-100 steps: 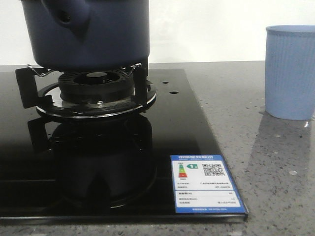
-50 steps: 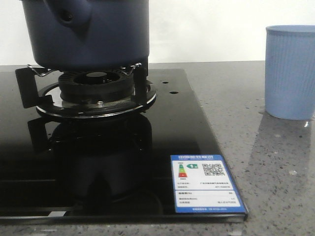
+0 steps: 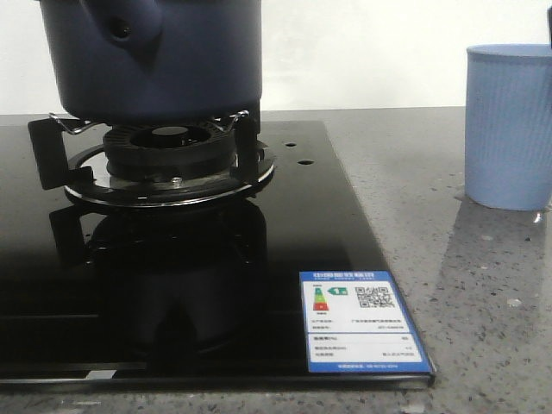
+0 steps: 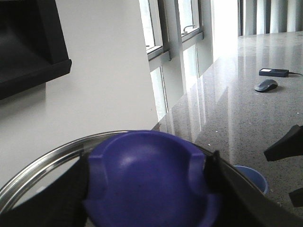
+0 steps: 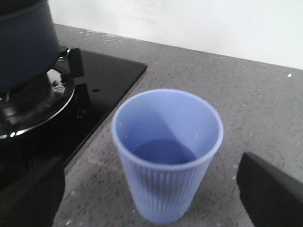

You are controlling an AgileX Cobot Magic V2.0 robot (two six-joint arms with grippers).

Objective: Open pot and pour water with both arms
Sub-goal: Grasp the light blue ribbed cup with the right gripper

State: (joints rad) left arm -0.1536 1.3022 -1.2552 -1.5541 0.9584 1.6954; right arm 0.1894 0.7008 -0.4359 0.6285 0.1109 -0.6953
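Now left fingers [image 4: 215, 175] clamped on lid knob [image 4: 149, 177] above pot [image 3: 151, 56], right fingers [image 5: 270, 191] spread wide.

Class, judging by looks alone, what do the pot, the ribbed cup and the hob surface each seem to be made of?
The pot: probably coated metal, matte navy walls.
The ribbed cup: likely plastic, light blue, moulded ribs, dull sheen.
The hob surface: seemingly black glass, mirroring the burner.

pot [image 3: 164, 60] | navy, matte | upright on burner | handle faces camera
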